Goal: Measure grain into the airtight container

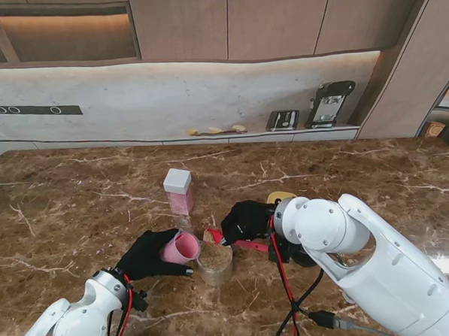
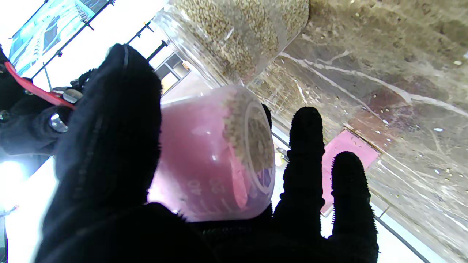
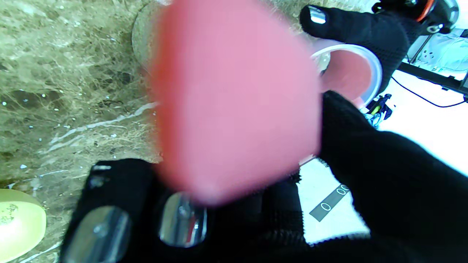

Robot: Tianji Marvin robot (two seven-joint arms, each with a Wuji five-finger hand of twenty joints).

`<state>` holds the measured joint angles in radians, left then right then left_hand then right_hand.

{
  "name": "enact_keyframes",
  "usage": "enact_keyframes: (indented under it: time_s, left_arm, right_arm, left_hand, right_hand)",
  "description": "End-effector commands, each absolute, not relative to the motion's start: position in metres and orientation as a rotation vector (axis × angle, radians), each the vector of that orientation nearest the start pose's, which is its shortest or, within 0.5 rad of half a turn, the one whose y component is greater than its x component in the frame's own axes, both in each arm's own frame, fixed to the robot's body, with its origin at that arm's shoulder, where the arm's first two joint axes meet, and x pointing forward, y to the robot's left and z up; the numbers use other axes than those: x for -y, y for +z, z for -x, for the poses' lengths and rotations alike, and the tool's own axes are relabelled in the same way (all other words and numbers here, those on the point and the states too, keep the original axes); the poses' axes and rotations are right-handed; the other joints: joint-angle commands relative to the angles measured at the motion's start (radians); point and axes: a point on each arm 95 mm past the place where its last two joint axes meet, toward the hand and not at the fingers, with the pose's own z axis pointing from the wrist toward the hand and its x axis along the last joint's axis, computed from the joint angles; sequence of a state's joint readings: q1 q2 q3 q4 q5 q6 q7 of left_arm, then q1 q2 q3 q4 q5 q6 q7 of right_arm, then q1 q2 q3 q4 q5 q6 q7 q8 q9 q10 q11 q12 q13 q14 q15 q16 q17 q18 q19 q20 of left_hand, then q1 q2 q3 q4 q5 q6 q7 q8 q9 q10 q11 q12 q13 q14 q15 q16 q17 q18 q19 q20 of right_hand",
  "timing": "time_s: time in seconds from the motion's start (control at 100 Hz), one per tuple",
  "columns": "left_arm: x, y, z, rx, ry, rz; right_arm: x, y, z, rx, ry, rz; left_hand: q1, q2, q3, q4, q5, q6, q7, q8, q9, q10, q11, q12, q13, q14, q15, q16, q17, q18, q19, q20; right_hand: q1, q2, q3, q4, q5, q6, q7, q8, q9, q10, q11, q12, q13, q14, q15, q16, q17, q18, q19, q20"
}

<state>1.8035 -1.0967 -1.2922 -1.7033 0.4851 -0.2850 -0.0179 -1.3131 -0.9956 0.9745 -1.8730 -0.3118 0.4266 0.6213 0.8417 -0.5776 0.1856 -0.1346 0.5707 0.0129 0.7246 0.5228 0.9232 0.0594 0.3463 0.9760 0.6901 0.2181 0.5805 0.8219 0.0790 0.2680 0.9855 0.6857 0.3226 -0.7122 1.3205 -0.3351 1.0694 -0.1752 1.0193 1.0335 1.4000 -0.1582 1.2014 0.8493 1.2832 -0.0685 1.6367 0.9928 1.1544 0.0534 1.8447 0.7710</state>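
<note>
Fingers of the left hand are wrapped round the pink measuring cup, thumb on one side, the others on the far wall, and the cup lies tipped on its side with its mouth turned to the right, toward the clear jar. The left wrist view shows grain inside the cup, banked at its closed base. The cup rim sits just beside the jar's rim, the jar already holding grain near its top, standing on the tabletop between the two hands.

On the right hand the fingers are closed on a pink scoop, which fills the right wrist view as a blur; its red handle runs out toward the wrist in the stand's view. The scoop end sits just at the jar's far right rim, so the jar is hemmed in on both sides.

Farther from me, a pink container with a white lid stands upright and well apart from both hands, with open marble all round it. A yellow object peeks out just behind the right hand. Left of the left hand the tabletop lies wide open out to its edge; cables trail across the nearer part beside the right arm.
</note>
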Motion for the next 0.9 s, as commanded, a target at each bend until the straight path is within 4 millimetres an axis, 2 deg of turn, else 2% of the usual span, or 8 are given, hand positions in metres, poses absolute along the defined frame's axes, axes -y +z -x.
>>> enact_keyframes:
  time_s: [0.0, 0.89]
  left_arm:
    - [0.013, -0.349, -0.327, -1.381, -2.002, 1.662]
    - [0.016, -0.349, -0.327, -1.388, -2.017, 1.661]
  right_arm:
    - [-0.096, -0.247, -0.383, 1.920, -1.504, 1.970]
    - [-0.126, -0.250, -0.379, 2.025, -1.482, 1.843]
  left_hand:
    - [0.209, 0.250, 0.344, -0.034, 0.217, -0.205, 0.181, -0.006, 0.122, -0.051, 0.074, 0.009, 0.010, -0.023, 0.010, 0.010, -0.019, 0.010, -0.017, 0.004]
    - [0.209, 0.250, 0.343, -0.034, 0.216, -0.208, 0.183, -0.004, 0.122, -0.055, 0.073, 0.010, 0.010, -0.026, 0.009, 0.008, -0.019, 0.007, -0.018, 0.004]
  right_hand:
    - [0.015, 0.007, 0.030, 0.046, 0.022, -0.019, 0.015, 0.011, 0.048, -0.022, 0.020, 0.003, 0.033, -0.011, 0.063, 0.002, 0.044, -0.023, 0.191, -0.012]
    - [0.016, 0.004, 0.030, 0.044, 0.019, -0.018, 0.016, 0.008, 0.048, -0.022, 0.020, 0.004, 0.033, -0.010, 0.064, 0.002, 0.044, -0.024, 0.192, -0.012]
